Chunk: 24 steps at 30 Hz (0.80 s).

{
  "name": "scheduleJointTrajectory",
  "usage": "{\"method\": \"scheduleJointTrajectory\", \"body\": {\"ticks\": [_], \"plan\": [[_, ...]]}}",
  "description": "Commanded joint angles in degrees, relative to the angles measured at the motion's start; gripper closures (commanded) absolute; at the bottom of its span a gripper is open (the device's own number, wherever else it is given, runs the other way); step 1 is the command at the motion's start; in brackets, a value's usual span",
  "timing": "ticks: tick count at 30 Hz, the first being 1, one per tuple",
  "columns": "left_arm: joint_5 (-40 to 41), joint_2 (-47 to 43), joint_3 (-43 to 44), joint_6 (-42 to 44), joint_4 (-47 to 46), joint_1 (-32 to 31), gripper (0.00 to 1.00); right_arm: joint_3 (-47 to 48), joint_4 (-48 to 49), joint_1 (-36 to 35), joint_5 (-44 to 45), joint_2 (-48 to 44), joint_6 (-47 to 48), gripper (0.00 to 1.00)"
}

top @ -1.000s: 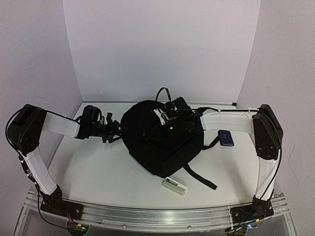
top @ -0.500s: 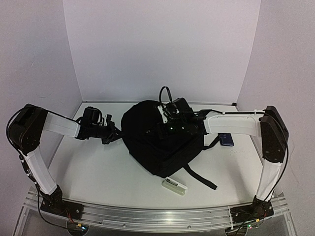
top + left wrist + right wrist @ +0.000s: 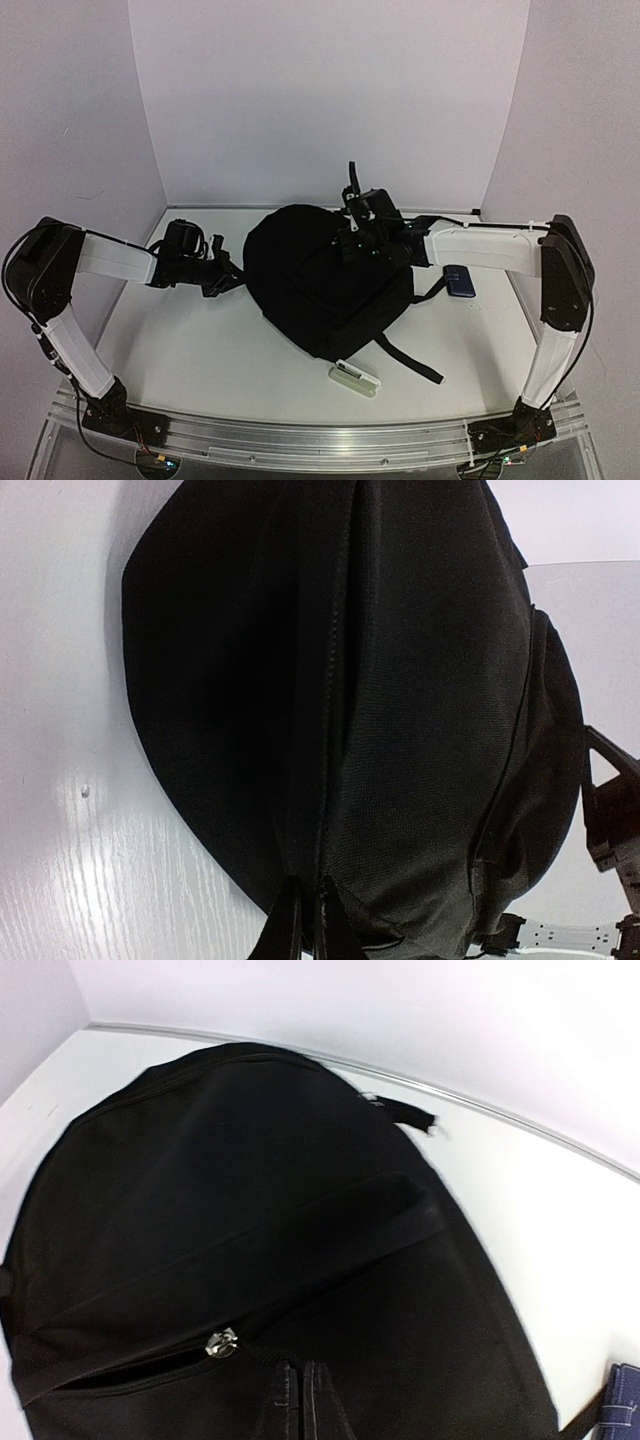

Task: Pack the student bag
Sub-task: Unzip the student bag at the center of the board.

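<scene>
The student bag (image 3: 320,285), a large black backpack, lies flat in the middle of the table. My left gripper (image 3: 238,276) is at its left edge. In the left wrist view the bag (image 3: 400,680) fills the frame, and that gripper (image 3: 308,932) is shut on a fold of fabric at the bag's seam. My right gripper (image 3: 347,244) is over the bag's upper right part. In the right wrist view it (image 3: 301,1400) is shut, with the black pull strap of the metal zipper slider (image 3: 221,1343) running into the fingers. The bag (image 3: 250,1190) has a zipper line running left from the slider.
A dark blue flat case (image 3: 459,281) lies right of the bag, and its corner shows in the right wrist view (image 3: 622,1400). A small white box (image 3: 355,378) lies at the bag's front edge. Black straps (image 3: 412,362) trail out at the front right. Walls close off the back and sides.
My right gripper has risen and shifted back and to the right over the bag, its elbow swinging right. My left gripper stays at the bag's left edge, shifted slightly left.
</scene>
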<state>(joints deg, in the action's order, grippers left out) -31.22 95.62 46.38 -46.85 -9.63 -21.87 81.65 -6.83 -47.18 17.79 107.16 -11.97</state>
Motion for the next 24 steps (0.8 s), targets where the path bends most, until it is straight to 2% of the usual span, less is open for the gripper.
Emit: {"method": "scheduleJointTrajectory", "body": {"ticks": [1, 7, 13, 17, 18, 22, 24], "plan": [[2.07, -3.40, -1.96, 1.55, 4.20, 0.16, 1.00, 2.32, 0.50, 5.53, 5.86, 0.21, -1.83, 1.00], [2.49, -5.95, -3.72, 2.87, 5.68, 0.15, 1.00, 4.61, 0.50, 11.14, 3.47, 2.82, -2.13, 1.00], [1.98, -8.03, -5.16, 4.14, 5.81, 0.13, 1.00, 9.02, 0.50, 13.24, 1.45, 8.04, -1.89, 1.00], [1.63, -9.55, -5.89, 5.04, 5.92, 0.14, 1.00, 9.43, 0.41, 13.76, -4.26, 8.01, -2.25, 1.00], [1.70, -9.79, -5.90, 5.23, 6.20, 0.16, 1.00, 8.76, 0.41, 13.75, -6.51, 6.80, -2.83, 0.95], [1.04, -9.87, -5.50, 5.36, 6.10, 0.15, 1.00, 2.36, 0.41, 13.79, -13.61, 0.56, -5.98, 0.43], [0.07, -9.66, -5.17, 5.49, 5.63, 0.16, 0.99, -2.28, 0.41, 13.83, -14.77, -3.28, -7.86, 0.32]]}}
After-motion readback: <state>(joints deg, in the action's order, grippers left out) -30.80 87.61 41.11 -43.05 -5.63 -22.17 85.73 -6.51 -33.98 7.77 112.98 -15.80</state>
